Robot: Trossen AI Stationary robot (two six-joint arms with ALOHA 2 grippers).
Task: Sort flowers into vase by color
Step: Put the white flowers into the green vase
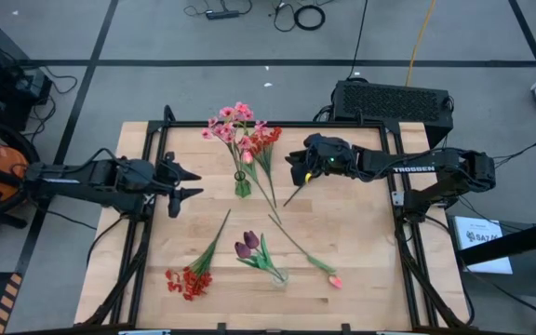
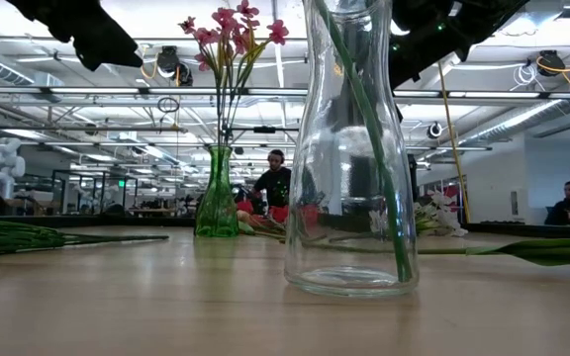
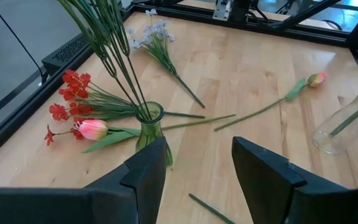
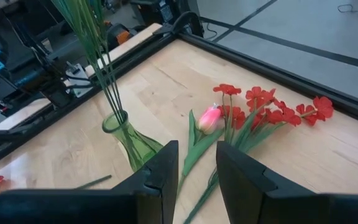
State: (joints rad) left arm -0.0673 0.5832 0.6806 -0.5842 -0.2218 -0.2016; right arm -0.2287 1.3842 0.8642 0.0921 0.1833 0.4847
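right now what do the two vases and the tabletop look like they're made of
Green vase: looks like tinted glass, glossy and see-through, stems showing inside its neck.
Clear vase: colourless glass or possibly clear plastic; the room shows through it, with bright glints on its wall and a thick base.
Tabletop: pale wood, apparently joined strips with visible grain, in a smooth low-sheen finish.

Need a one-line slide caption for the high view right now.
Both pincers, left and right, hover open beside the green vase of pink flowers; red flowers lie on the table.
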